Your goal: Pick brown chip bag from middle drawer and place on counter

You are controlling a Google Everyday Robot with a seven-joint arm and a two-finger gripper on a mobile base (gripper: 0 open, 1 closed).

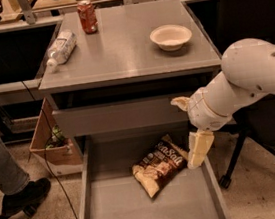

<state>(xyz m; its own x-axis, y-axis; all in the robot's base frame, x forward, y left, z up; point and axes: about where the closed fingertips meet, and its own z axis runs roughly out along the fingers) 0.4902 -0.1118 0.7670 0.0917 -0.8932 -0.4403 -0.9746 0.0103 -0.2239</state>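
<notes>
The brown chip bag [160,165] is pictured askew in the open middle drawer [141,214], with the end effector [198,155], its grip wide open, held just beside it; a centred, top-down grasp across the crinkly middle is advised.

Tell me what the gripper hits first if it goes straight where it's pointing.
The gripper points down into the grey metal middle drawer, right beside the crinkly dark brown chip bag. Probably the drawer's bare floor first, possibly the bag's edge; depth is unclear.
</notes>
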